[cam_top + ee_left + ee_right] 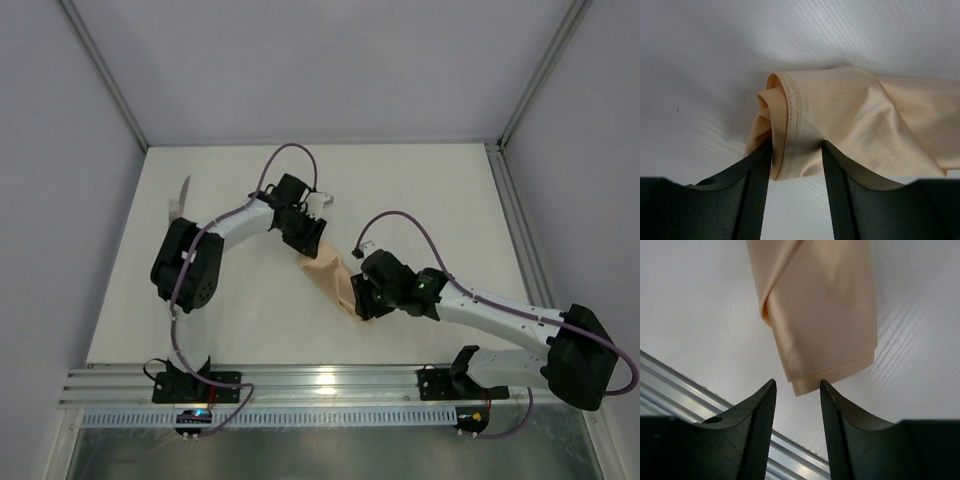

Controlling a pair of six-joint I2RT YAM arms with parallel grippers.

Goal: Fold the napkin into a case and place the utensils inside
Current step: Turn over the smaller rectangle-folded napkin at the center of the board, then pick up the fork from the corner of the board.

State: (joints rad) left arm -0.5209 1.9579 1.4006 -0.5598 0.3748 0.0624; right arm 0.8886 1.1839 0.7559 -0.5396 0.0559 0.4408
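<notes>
Left hand (796, 150) straddles case (855, 110) hem; right hand (797, 386) just off far end

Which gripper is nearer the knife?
Left: the left gripper straddles the napkin at its far end, right of the knife; the right gripper is at the napkin's near end.

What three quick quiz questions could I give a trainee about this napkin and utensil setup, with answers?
1. True or false: the right fingers have part of the napkin between them.
2. Where is the utensil? A) inside the napkin B) on the table, far left, apart from the napkin C) held by the right fingers.
3. Which arm's fingers straddle a hemmed fold of the napkin?
Key: 1 false, their gap is empty and the napkin's end lies just beyond the tips; 2 B; 3 the left fingers.
</notes>
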